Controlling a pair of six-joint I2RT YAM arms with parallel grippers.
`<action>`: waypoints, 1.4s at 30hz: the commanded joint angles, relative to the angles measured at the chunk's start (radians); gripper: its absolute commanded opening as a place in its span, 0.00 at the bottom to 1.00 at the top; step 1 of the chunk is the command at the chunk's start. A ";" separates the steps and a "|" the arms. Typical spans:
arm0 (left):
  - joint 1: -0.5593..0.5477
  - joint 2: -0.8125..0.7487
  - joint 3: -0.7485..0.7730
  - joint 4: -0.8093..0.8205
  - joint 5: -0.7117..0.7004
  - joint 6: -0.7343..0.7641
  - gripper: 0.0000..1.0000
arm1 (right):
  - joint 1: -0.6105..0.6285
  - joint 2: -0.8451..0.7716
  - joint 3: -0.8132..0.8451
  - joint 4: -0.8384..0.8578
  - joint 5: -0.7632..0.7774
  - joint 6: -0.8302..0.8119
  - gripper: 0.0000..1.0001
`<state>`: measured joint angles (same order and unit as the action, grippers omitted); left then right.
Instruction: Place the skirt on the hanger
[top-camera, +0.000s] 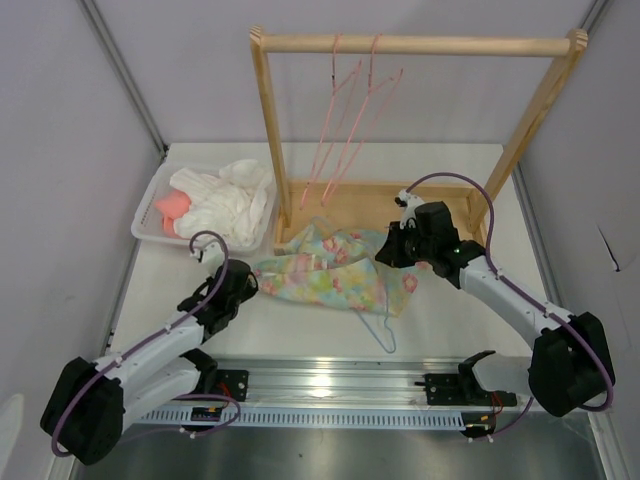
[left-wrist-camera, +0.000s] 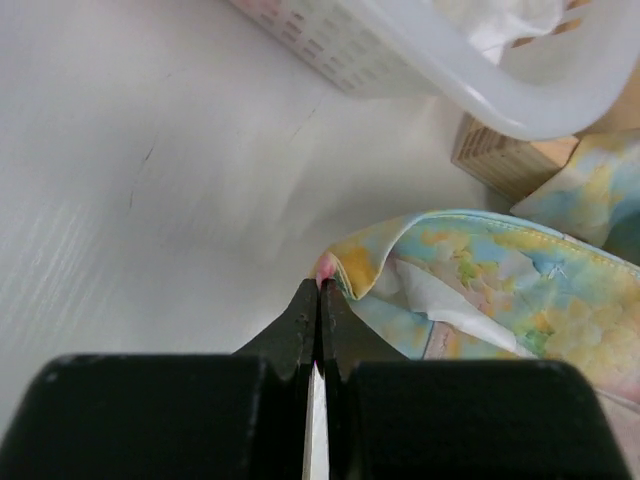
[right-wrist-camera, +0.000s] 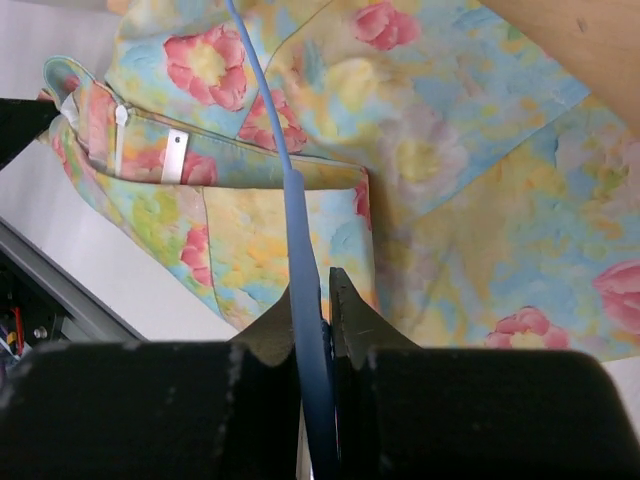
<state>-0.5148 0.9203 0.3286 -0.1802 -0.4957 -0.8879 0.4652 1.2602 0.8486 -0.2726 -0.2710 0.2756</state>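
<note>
Two wrist views settle what the overhead view leaves vague. From above, the right claw (top-camera: 384, 252) sits at the right edge of the soft pastel patchwork skirt with pink flowers (top-camera: 330, 270), and the black wrist hides its fingers. The right wrist view shows them clamped narrow on the thin light-blue wire hanger (right-wrist-camera: 270, 130), whose wire runs up the middle of that frame over the cloth. Only the overhead view shows one end corner of the hanger's frame, sticking out below the skirt's lower edge towards the bottom centre.

The left wrist view shows the left claw (left-wrist-camera: 320, 285) with its fingers pressed together. Its tips touch a corner of the skirt's hem at mid-frame; whether any cloth is pinched between them cannot be told. Overhead, that claw lies at the skirt's left edge.

The skirt lies crumpled at the centre of the white desk (top-camera: 450, 320), just in front of the base of the light wooden clothes rack (top-camera: 420, 44) in the upper middle. Pale lilac-grey wall panels (top-camera: 60, 150) close the desk in at left, back and right. A silver metal rail (top-camera: 330, 385) runs along the bottom of the frame by both arm bases.

Counted:
- two arms
- one skirt
- one blue hanger
- two pink wire hangers (top-camera: 335, 120) hung on the rack's top bar
- one white slotted plastic basket (top-camera: 150, 215) at upper left
- one rumpled white cloth (top-camera: 225, 200) in the basket
- one small coral-pink cloth (top-camera: 172, 207) in the basket
</note>
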 joint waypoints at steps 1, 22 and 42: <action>0.027 -0.049 0.020 0.007 0.009 0.096 0.11 | -0.039 -0.027 -0.017 0.004 0.098 -0.016 0.00; -0.455 0.211 0.383 0.386 0.276 0.610 0.53 | -0.037 -0.004 0.001 -0.007 0.058 -0.019 0.00; -0.468 0.772 0.653 0.461 0.528 0.681 0.54 | -0.086 0.038 0.036 -0.013 0.001 -0.027 0.00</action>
<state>-0.9775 1.6714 0.9287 0.2211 -0.0032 -0.2394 0.4030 1.2762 0.8463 -0.2764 -0.3637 0.2752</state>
